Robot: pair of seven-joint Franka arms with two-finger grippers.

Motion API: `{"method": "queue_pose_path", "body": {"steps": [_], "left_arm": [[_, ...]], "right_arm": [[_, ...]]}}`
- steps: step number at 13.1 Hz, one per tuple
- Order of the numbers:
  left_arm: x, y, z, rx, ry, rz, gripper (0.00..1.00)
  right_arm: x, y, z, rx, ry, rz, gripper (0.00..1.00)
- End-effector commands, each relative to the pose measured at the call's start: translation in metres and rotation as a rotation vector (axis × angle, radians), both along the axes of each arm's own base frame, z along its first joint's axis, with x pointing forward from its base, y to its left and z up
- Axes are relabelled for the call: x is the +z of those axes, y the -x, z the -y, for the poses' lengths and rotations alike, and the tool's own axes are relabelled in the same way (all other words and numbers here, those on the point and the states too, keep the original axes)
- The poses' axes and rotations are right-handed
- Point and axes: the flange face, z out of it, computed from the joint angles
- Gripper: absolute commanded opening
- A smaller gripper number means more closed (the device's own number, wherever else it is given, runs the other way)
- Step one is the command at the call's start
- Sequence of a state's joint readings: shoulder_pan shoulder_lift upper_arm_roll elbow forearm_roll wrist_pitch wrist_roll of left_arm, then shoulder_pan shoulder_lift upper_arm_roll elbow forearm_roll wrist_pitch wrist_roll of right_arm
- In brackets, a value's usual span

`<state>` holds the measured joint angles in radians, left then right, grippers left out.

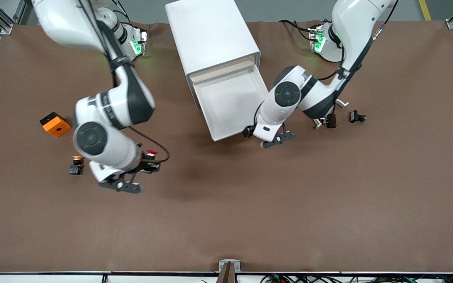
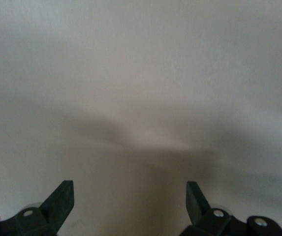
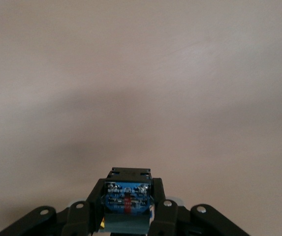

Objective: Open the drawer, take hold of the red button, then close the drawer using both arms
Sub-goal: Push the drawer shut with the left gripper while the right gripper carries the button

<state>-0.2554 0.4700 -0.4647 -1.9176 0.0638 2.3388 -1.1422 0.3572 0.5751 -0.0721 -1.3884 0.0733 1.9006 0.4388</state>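
The white cabinet (image 1: 210,35) stands at the table's middle, with its drawer (image 1: 230,104) pulled out toward the front camera and nothing inside. My left gripper (image 1: 249,131) is at the drawer's front corner on the left arm's side. In the left wrist view, this gripper (image 2: 129,199) is open, facing the brown mat. The right gripper (image 1: 151,160) hangs over the brown mat toward the right arm's end. It is shut on the button (image 1: 150,154), whose red cap shows. The right wrist view shows the button's blue-and-black body (image 3: 127,196) clamped in that gripper (image 3: 127,202).
A yellow-capped button (image 1: 76,165) stands on the mat beside the right arm's wrist. An orange cube with a hole (image 1: 55,124) lies farther from the front camera than that button. Small black parts (image 1: 357,116) (image 1: 330,120) lie under the left arm's elbow.
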Motion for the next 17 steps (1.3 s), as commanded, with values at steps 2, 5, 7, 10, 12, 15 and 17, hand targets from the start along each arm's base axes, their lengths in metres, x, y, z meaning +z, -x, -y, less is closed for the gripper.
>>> {"method": "queue_pose_path", "body": {"steps": [2,5,7,10,12,15,17], "left_arm": [[0.006,0.049,0.040,0.028,-0.068,-0.087,1.00],[0.011,0.094,0.069,0.008,-0.103,-0.159,1.00],[0.013,0.121,0.086,-0.018,-0.114,-0.188,1.00],[0.012,0.150,0.105,-0.032,-0.127,-0.201,1.00],[0.013,0.162,0.114,-0.047,-0.130,-0.197,1.00],[0.018,0.156,0.115,-0.043,-0.120,-0.184,1.00],[0.037,0.116,0.107,0.008,-0.082,-0.148,1.00]], "right_arm": [[-0.043,0.000,0.081,0.077,-0.032,0.049,0.00],[-0.083,0.004,0.126,0.068,-0.027,0.107,0.00],[-0.099,0.006,0.146,0.075,-0.024,0.142,0.00],[-0.112,0.009,0.169,0.053,-0.020,0.131,0.00],[-0.118,0.010,0.187,0.037,-0.018,0.122,0.00],[-0.130,0.015,0.207,0.042,-0.015,0.114,0.00],[-0.147,0.028,0.218,0.042,-0.009,0.131,0.00]]}}
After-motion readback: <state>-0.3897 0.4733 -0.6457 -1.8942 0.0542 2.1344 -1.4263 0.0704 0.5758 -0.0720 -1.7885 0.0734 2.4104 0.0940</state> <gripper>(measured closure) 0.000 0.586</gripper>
